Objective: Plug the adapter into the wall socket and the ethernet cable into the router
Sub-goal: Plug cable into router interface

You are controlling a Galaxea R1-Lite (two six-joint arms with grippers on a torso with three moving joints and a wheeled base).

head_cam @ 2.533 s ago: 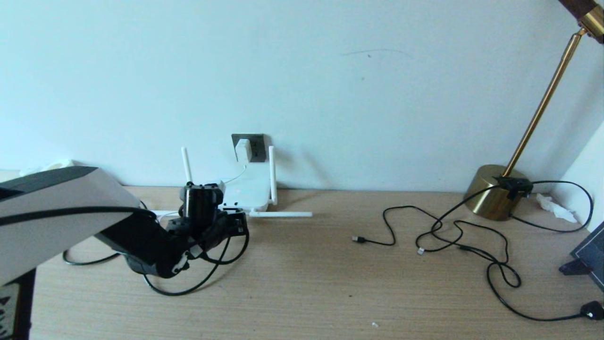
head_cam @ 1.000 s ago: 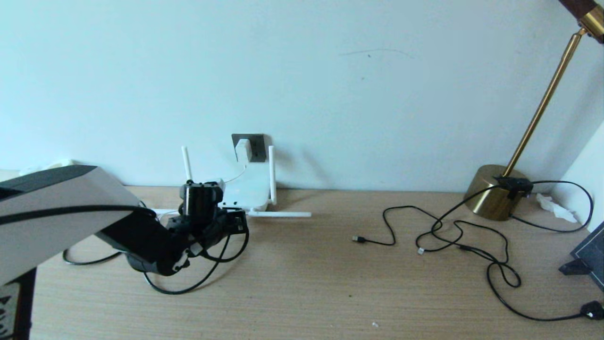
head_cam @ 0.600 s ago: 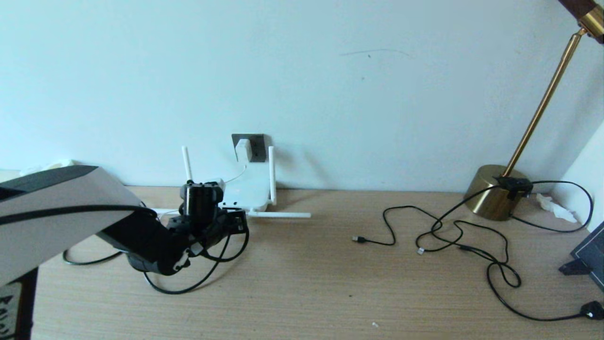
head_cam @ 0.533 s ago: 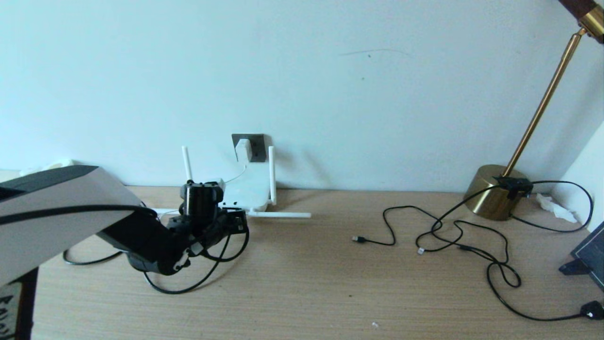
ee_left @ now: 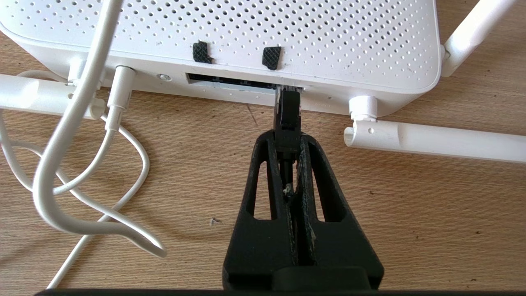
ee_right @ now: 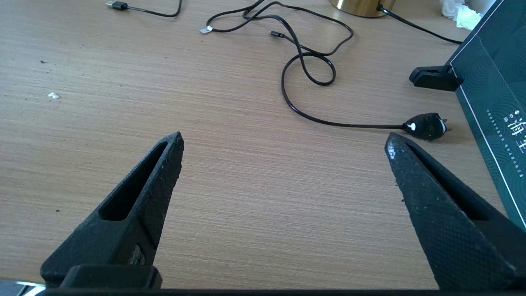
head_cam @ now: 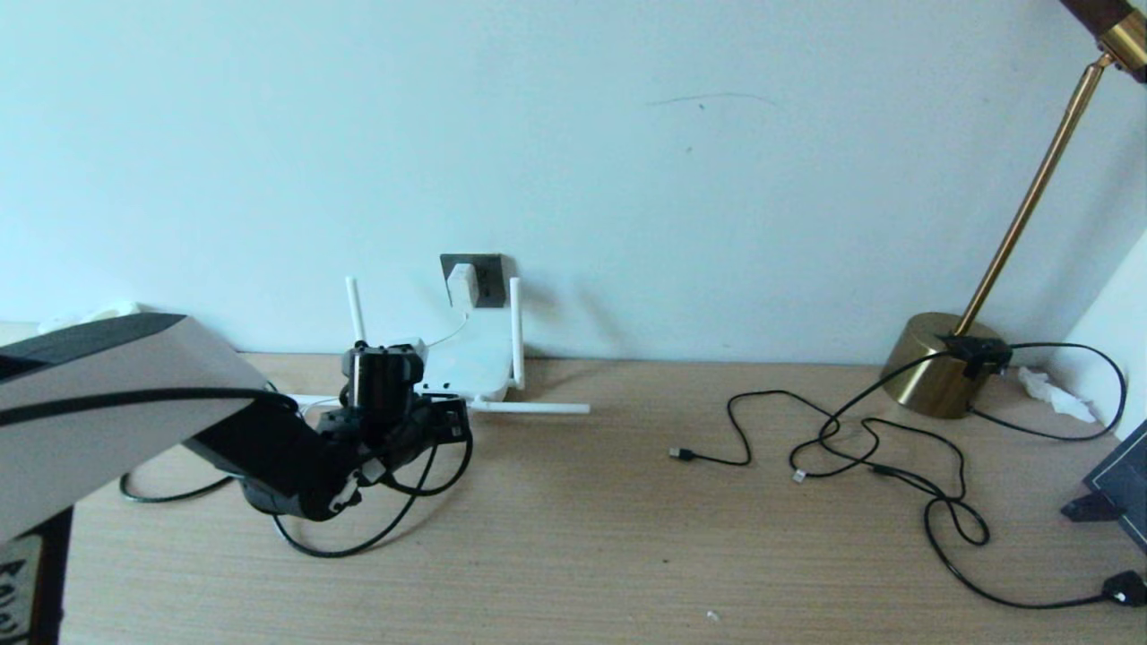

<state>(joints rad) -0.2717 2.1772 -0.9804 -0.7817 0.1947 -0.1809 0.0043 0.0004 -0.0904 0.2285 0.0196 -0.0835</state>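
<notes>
Status at this frame: we had the left gripper (ee_left: pixel 287 144) clenched on the ethernet cable (ee_left: pixel 287 110) right behind its plug, with the plug tip at the router (ee_left: pixel 230 41) port row, at 12 o'clock from the fingertips. Whether it had clicked home we couldn't tell; the tip sat at the port mouth, body mostly outside.

In the head view the router (head_cam: pixel 461 363) lay at 12 o'clock of the table (head_cam: pixel 627 537), against the wall, with the left gripper (head_cam: pixel 444 421) just in front of it. The adapter (head_cam: pixel 462 284) was already seated in the wall socket (head_cam: pixel 488 278), directly above the router. Its thin white cord (ee_left: pixel 74 123) ran down to the router's power jack, at 9 o'clock of the ports.

Handling, our read: the plug is light, hard plastic with a fragile latch tab. The cable behind it is springy and will twist the plug if held far back. Best hold is on the boot, square to the port. The router is light and may slide under push.

The right gripper (ee_right: pixel 283 189) hung idle over bare table, fingers spread wide, holding nothing.
</notes>
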